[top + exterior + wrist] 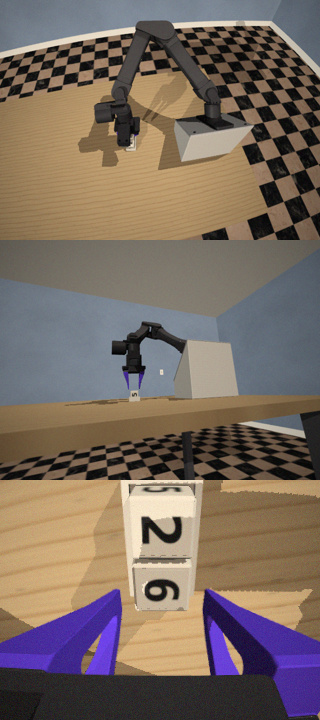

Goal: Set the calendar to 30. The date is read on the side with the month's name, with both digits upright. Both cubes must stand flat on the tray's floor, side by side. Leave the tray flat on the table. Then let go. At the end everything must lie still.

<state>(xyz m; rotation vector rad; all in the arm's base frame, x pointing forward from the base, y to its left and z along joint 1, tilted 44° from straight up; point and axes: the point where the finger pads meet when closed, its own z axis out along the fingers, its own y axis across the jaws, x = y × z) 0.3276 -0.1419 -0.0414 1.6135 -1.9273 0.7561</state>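
Observation:
The white tray (131,149) (134,399) (198,535) lies on the table and holds two white cubes side by side along its length. In the wrist view the farther cube (162,530) shows a 2 on top and part of a 5 on its far end face; that 5 lies on its side in the exterior view. The nearer cube (161,587) shows a 6 on top. Both top digits appear turned sideways. My gripper (133,389) (162,599) is open and empty, pointing down above the cubes, its purple fingertips to either side of the 6 cube. No month's name is visible.
The pale block (206,144) (211,369) bearing the arm's base stands on the wooden table (103,196) (90,418), to the right of the tray. The arm arches above the table and hides part of the tray in the top view.

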